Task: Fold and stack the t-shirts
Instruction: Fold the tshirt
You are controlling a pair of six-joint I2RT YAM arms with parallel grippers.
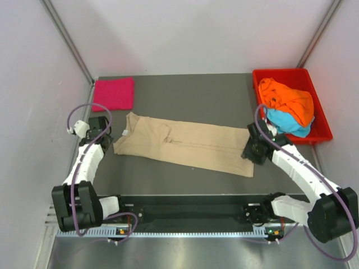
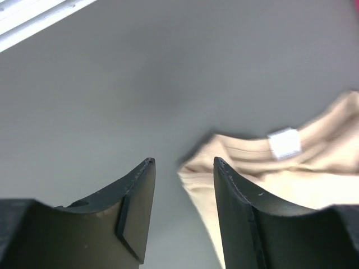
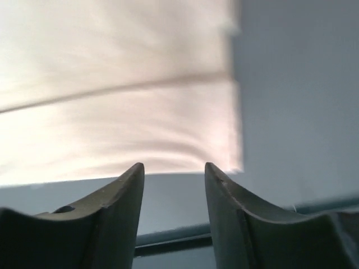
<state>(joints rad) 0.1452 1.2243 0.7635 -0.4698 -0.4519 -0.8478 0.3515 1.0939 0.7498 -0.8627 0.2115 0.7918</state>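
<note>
Though it is blurred, a white label [image 2: 284, 143] marks the beige t-shirt [image 1: 190, 144].

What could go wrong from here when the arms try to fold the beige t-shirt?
1. The open left gripper has only the collar-end corner of the beige t-shirt between its fingers, the rest being table. Closing might catch a thin edge or miss.
2. The open right gripper has the hem just beyond its fingertips, so an uneven lift could skew the fold.

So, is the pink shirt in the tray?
No, the pink shirt lies folded on the table at far left, while the tray holds the orange shirt and blue shirt.
</note>
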